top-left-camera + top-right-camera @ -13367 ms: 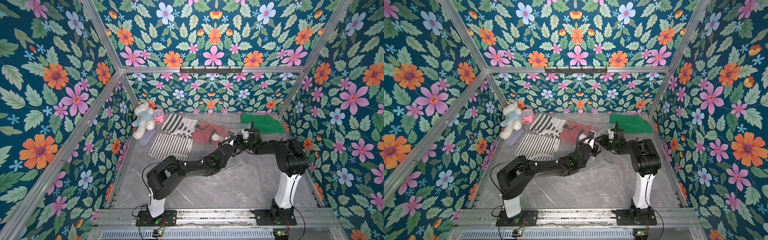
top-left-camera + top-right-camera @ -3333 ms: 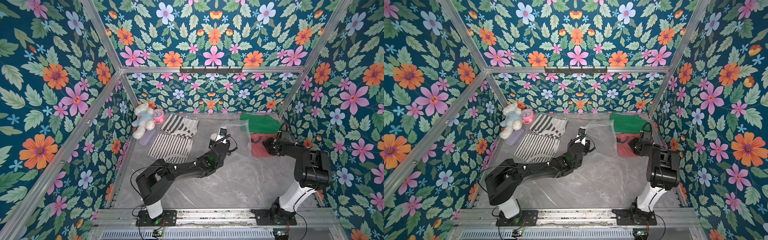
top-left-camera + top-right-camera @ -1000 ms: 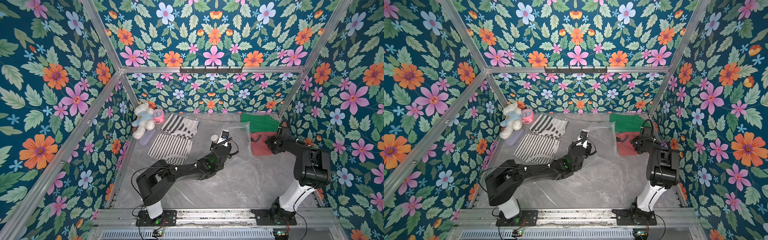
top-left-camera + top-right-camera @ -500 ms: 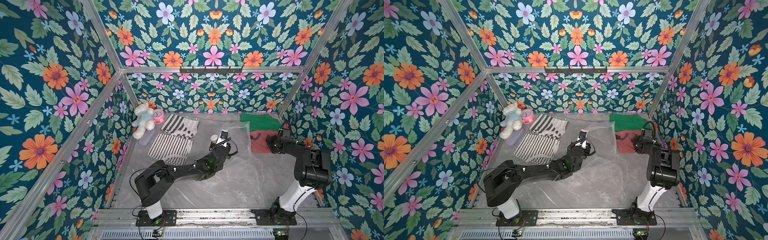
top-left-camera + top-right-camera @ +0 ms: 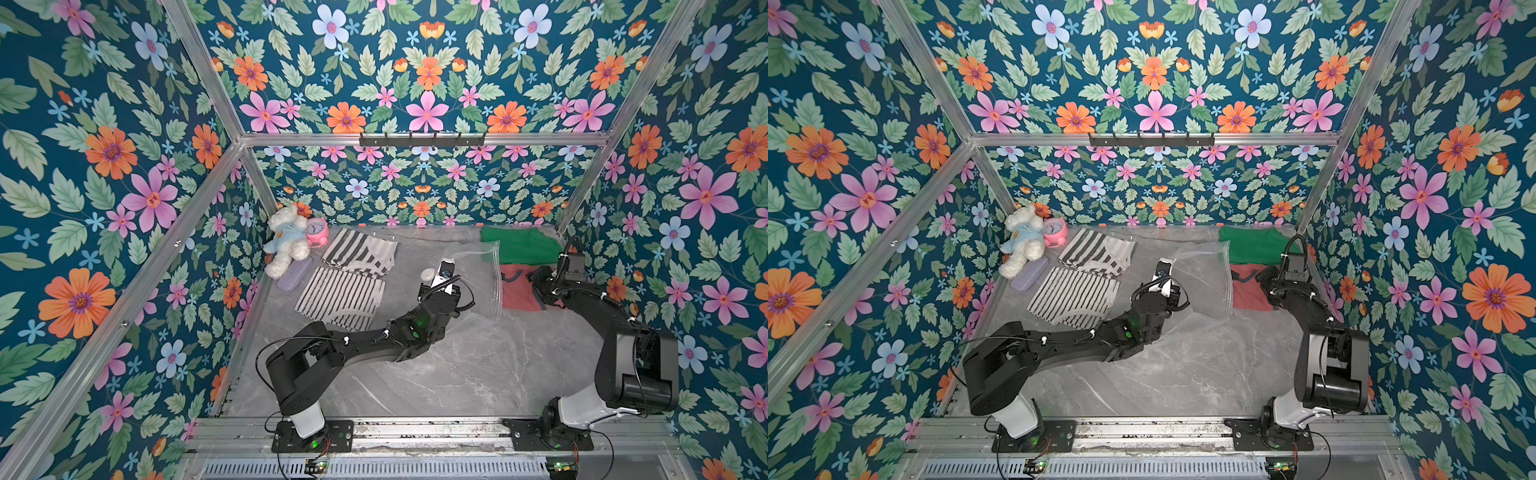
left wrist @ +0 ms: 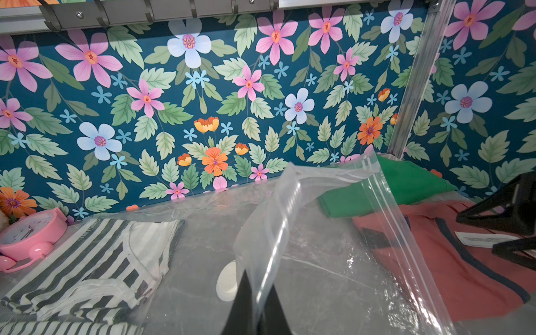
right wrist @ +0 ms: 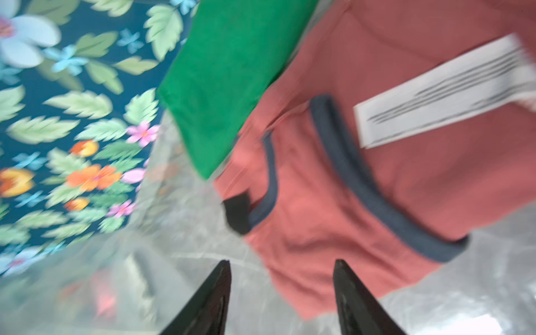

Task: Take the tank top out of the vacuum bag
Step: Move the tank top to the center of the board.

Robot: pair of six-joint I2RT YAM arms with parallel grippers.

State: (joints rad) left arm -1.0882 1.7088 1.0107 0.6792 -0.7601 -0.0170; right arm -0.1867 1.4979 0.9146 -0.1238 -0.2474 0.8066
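Note:
The clear vacuum bag [image 5: 471, 270] [image 5: 1204, 270] lies crumpled mid-table, its white valve cap [image 5: 427, 274] [image 6: 227, 282] just left of my left gripper [image 5: 445, 268] [image 5: 1163, 268]. In the left wrist view that gripper [image 6: 256, 290] is shut on a raised fold of the bag [image 6: 319, 232]. The coral tank top [image 5: 519, 293] [image 5: 1248, 295] [image 7: 377, 174], trimmed in navy, lies flat outside the bag, beside its zip edge. My right gripper [image 5: 540, 277] [image 5: 1268, 277] [image 7: 282, 264] hovers open over the top's edge, holding nothing.
A green cloth [image 5: 519, 247] [image 7: 232, 72] lies behind the tank top at the back right. Two striped garments [image 5: 345, 286], a purple case [image 5: 293, 276], a plush bear [image 5: 286, 241] and a pink clock [image 5: 318, 230] fill the back left. A hook rail [image 5: 422, 139] hangs overhead.
My right gripper has moved well to the right, above the tank top, and its view is blurred by motion. My left gripper keeps hold of the bag in about the same place.

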